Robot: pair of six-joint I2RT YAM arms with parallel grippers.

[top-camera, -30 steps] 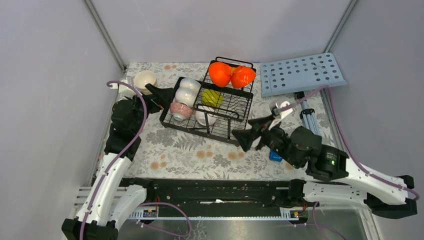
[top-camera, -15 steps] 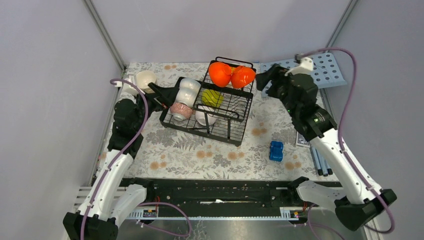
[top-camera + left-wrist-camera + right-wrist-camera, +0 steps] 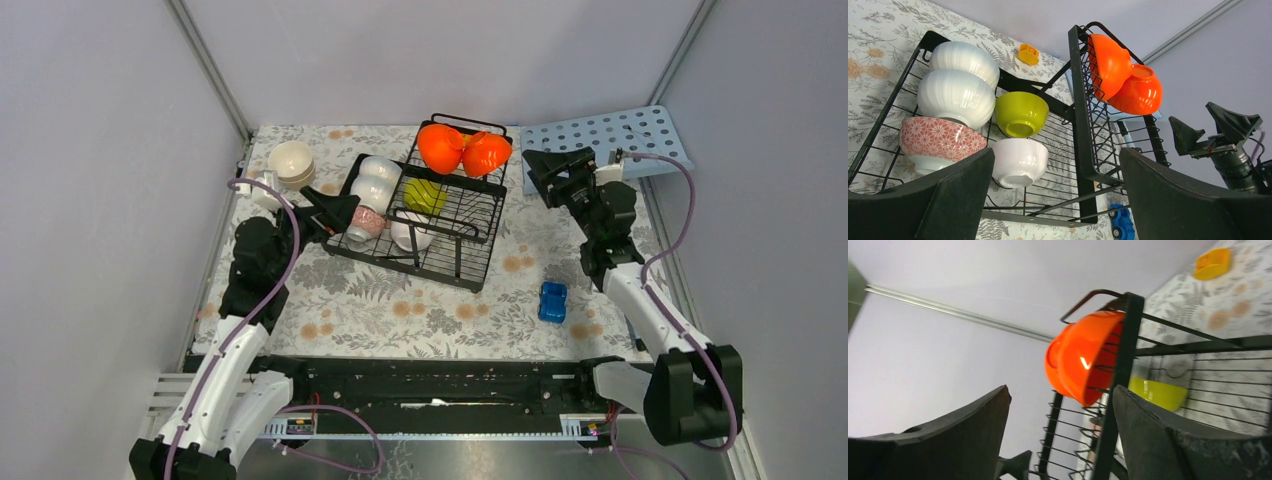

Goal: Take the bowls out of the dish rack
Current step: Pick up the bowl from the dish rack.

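Flanking the dish rack (image 3: 1078, 115), left gripper (image 3: 342, 212) and right gripper (image 3: 537, 172) gape wide, empty; right just beside 2 orange bowls (image 3: 440, 147) at its far edge.

Seen from above and behind the arm bases, the fixed camera takes in the whole table (image 3: 400, 300), the dish rack (image 3: 452, 184) at centre. The left wrist camera looks across and down at the rack's left side, close in, past its own pincer (image 3: 1057, 155). The right wrist camera, tilted, faces the raised basket end at close range. All three views share the orange bowls (image 3: 445, 148).
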